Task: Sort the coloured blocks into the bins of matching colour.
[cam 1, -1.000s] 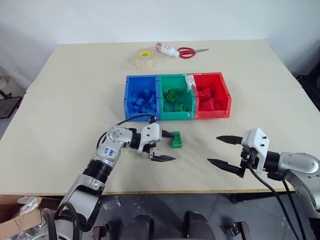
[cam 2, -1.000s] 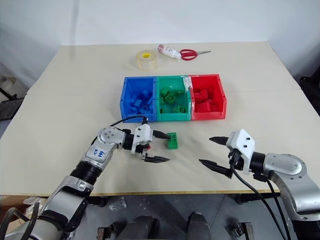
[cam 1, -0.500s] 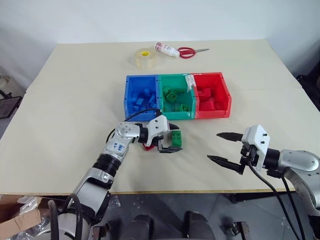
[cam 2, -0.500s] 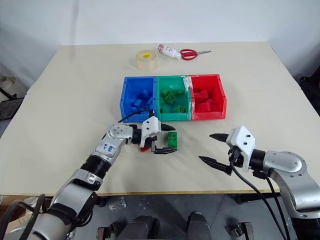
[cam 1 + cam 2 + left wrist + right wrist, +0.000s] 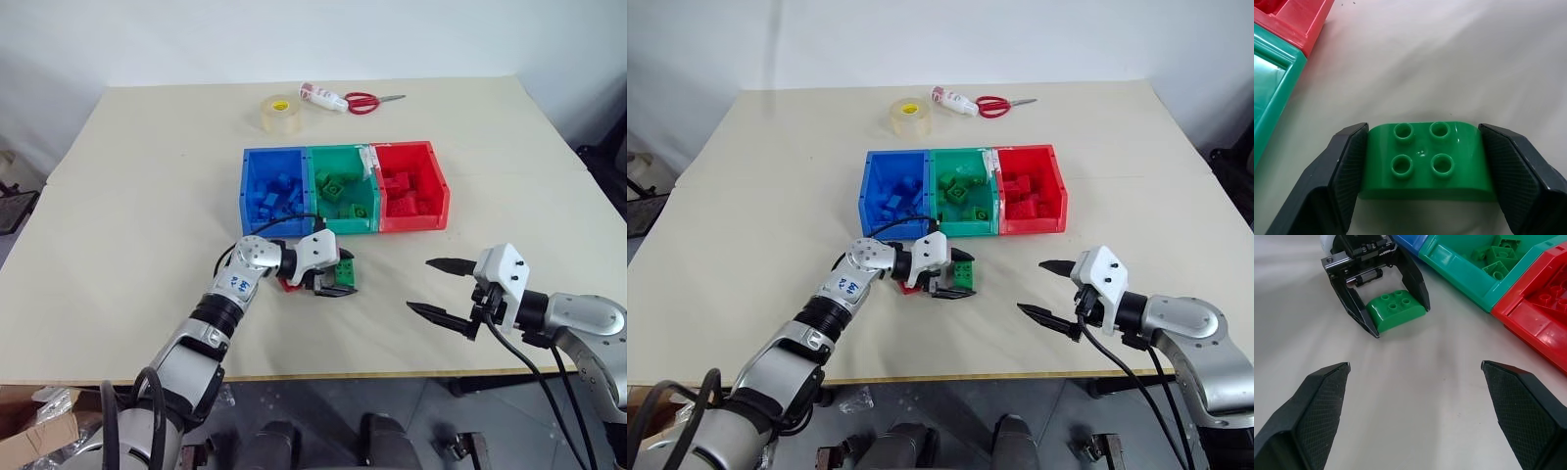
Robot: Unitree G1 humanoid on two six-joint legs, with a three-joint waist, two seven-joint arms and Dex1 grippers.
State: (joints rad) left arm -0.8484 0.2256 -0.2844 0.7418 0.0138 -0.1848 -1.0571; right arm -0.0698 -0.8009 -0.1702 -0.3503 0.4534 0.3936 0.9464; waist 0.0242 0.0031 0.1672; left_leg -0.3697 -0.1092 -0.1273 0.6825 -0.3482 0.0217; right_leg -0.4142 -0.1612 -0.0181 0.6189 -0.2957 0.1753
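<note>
While the green block (image 5: 345,273) sits on the table (image 5: 147,206) at 6 o'clock from the green bin (image 5: 343,151), the left gripper (image 5: 338,280) is on it. Head view: left forearm runs in from 7 o'clock, wrist bent so the claw points across toward the robot's right, a little below level. Blue bin (image 5: 249,186) at 9 o'clock of the green one, red bin (image 5: 411,147) at 3 o'clock, all three joined and holding bricks of their own colour. Right gripper (image 5: 419,285) at 4 o'clock from the block, well apart, off the table, pointing toward the robot's left, jaws spread wide with nothing between.

Left wrist view: both pads (image 5: 1349,164) sit against the block's two curved ends, so the claw is closed on it. Studs face up, block flat on the table.

Right wrist view: own fingers (image 5: 1317,406) wide apart. Ahead, the left claw brackets the block, just beside the green bin's front wall.
</note>
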